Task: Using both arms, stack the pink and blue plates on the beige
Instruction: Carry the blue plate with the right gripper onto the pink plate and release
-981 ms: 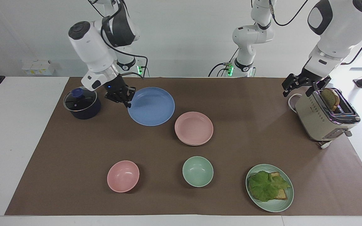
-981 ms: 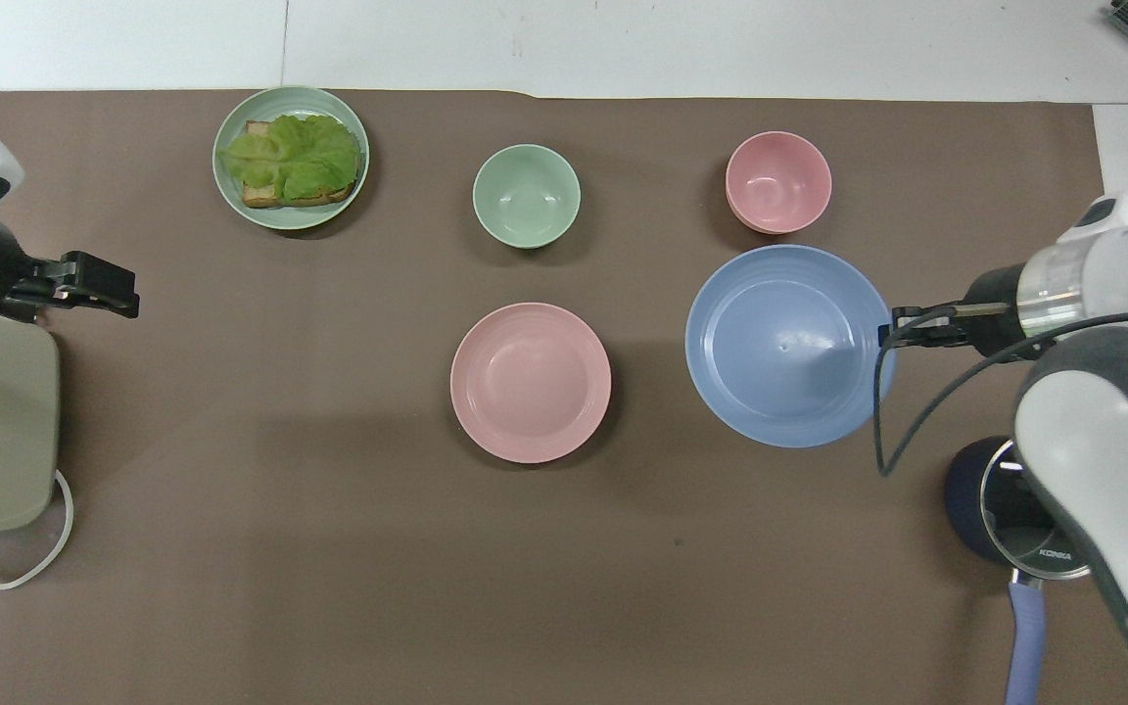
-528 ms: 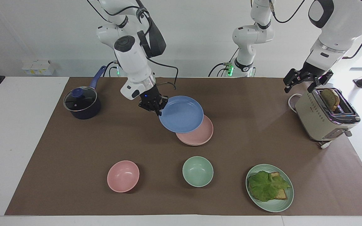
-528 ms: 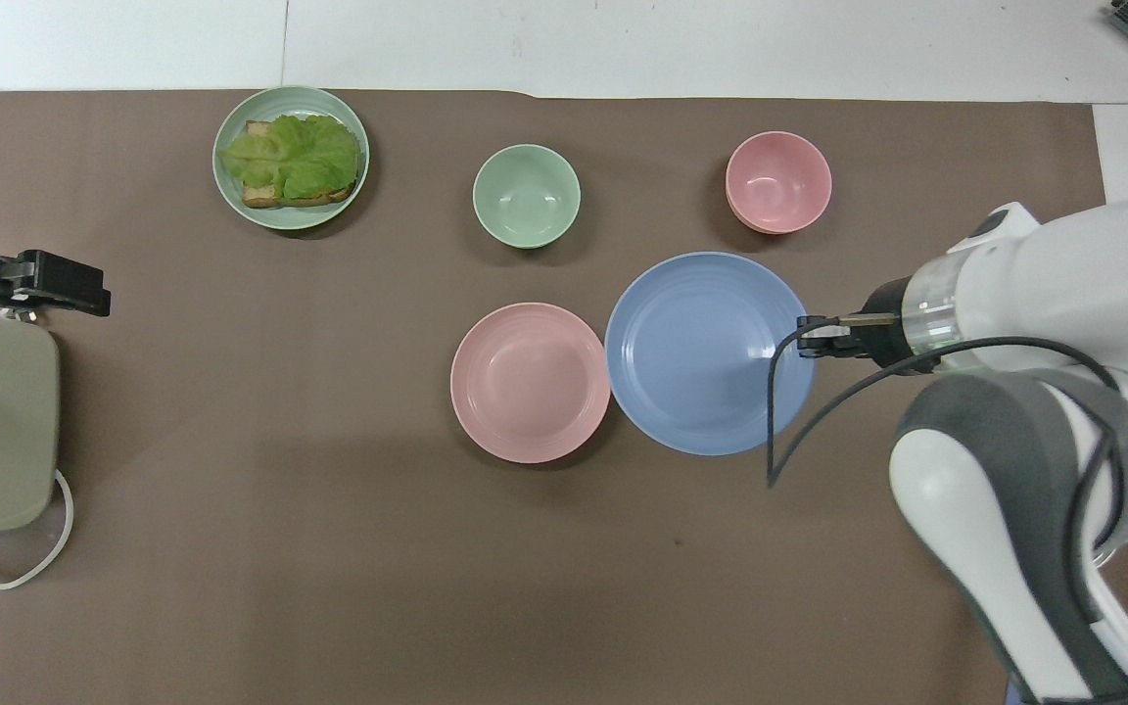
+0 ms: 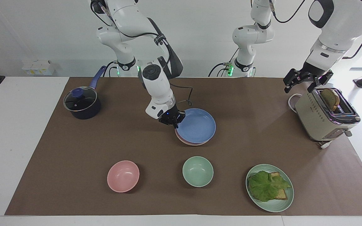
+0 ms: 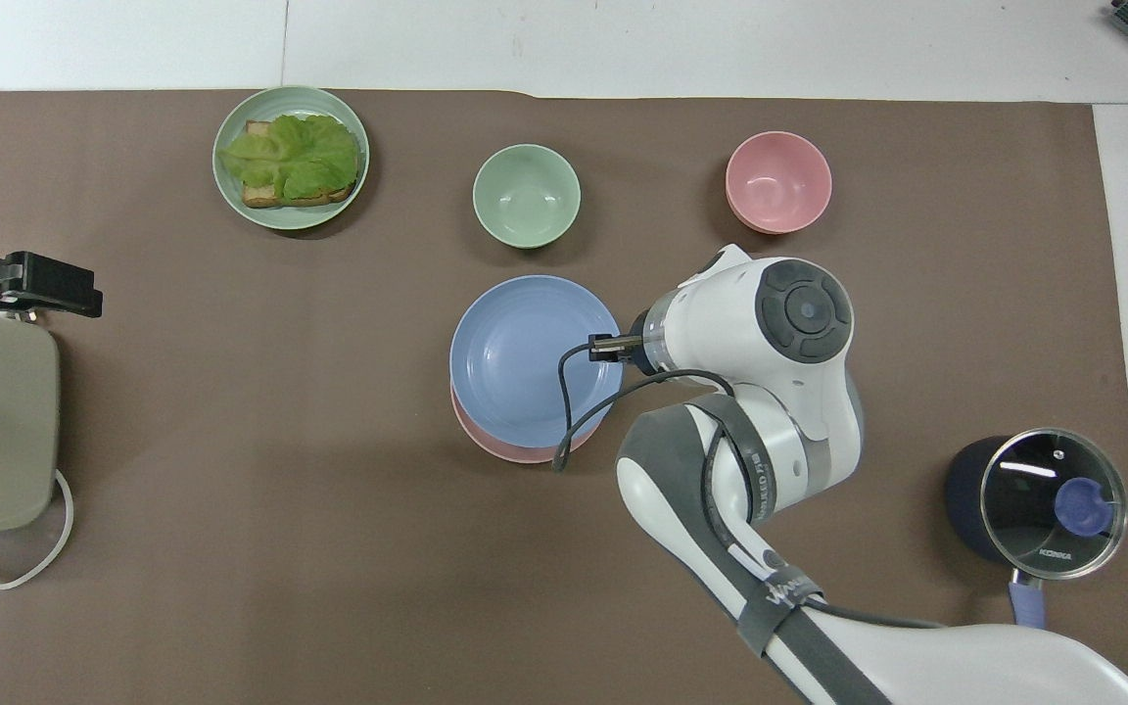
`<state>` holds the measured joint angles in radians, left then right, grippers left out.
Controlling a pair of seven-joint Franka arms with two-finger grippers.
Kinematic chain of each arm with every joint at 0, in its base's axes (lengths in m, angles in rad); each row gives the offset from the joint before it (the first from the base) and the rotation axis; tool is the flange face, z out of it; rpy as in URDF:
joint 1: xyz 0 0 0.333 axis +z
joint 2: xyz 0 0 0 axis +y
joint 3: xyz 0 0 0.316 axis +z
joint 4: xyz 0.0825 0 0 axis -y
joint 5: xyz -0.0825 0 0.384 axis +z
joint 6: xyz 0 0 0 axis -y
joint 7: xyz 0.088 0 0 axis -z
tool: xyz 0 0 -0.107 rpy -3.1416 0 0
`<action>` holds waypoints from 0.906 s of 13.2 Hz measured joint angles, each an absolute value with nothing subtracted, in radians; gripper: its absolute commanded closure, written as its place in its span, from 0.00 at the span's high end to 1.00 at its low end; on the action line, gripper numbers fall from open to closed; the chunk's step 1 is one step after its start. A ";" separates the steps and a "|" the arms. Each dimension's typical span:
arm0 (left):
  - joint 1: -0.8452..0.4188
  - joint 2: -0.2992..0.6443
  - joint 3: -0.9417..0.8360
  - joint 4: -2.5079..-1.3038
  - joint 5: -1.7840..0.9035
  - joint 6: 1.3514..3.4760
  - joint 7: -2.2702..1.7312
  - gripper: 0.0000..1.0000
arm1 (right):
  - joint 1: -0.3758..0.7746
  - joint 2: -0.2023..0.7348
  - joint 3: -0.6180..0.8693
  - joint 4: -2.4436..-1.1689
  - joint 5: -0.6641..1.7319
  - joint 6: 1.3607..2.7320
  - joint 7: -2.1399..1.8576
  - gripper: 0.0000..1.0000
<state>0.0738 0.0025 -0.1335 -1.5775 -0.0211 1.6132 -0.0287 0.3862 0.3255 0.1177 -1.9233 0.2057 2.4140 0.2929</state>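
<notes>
The brown mat (image 5: 74, 157) is crossed by the right arm (image 5: 156, 81), which is stretched to the middle of the table, while the left arm (image 5: 331, 31) is kept waiting at its own end, its left gripper (image 5: 305, 82) held open over the toaster (image 5: 322, 116). The blue plate (image 5: 198, 125) is gripped at its rim by the right gripper (image 5: 175, 123), whose jaws are closed on the edge at the plate's three o'clock in the overhead view. Under it the pink plate (image 6: 495, 446) is seen only as a crescent from five to eight o'clock in that view. A beige plate may lie beneath the pink one, but it cannot be made out with certainty. Whether blue already rests on pink cannot be told either. The step in hand is judged to be the setting down. It is best done by levelling the plate and centring it toward six o'clock until the pink crescent is covered evenly. The plate should then be lowered gently so the stack below is not nudged. The jaws should be opened only once the plate is fully borne, and the gripper then drawn upward off the rim rather than out sideways.
</notes>
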 measured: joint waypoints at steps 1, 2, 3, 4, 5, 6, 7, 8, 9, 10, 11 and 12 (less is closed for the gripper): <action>0.074 0.002 -0.133 -1.578 -0.021 1.613 -0.029 1.00 | 0.389 0.332 0.118 -1.925 0.206 2.419 0.293 0.00; 0.074 0.003 -0.133 -1.578 -0.021 1.613 -0.029 1.00 | 0.389 0.332 0.117 -1.926 0.206 2.419 0.293 0.00; 0.074 0.002 -0.133 -1.578 -0.021 1.613 -0.029 1.00 | 0.389 0.332 0.116 -1.926 0.206 2.419 0.293 0.00; 0.074 0.002 -0.133 -1.578 -0.021 1.613 -0.029 1.00 | 0.389 0.332 0.116 -1.927 0.203 2.419 0.293 0.00; 0.074 0.002 -0.133 -1.578 -0.021 1.613 -0.029 1.00 | 0.388 0.332 0.115 -1.927 0.193 2.419 0.293 0.00; 0.074 0.003 -0.133 -1.578 -0.021 1.613 -0.029 1.00 | 0.387 0.332 0.114 -1.928 0.180 2.419 0.293 0.00; 0.074 0.003 -0.133 -1.578 -0.021 1.613 -0.029 1.00 | 0.386 0.332 0.112 -1.929 0.172 2.419 0.293 0.00; 0.074 0.003 -0.133 -1.578 -0.021 1.613 -0.029 1.00 | 0.386 0.332 0.111 -1.930 0.171 2.419 0.293 0.00; 0.073 0.003 -0.131 -1.578 -0.021 1.613 -0.029 1.00 | 0.386 0.332 0.111 -1.932 0.171 2.419 0.293 0.00; 0.073 0.003 -0.127 -1.578 -0.021 1.613 -0.029 1.00 | 0.386 0.332 0.111 -1.933 0.171 2.419 0.293 0.00; 0.073 0.003 -0.119 -1.578 -0.021 1.613 -0.029 1.00 | 0.386 0.332 0.111 -1.935 0.171 2.419 0.293 0.00; 0.072 0.003 -0.111 -1.578 -0.021 1.613 -0.029 1.00 | 0.386 0.332 0.111 -1.936 0.171 2.419 0.293 0.09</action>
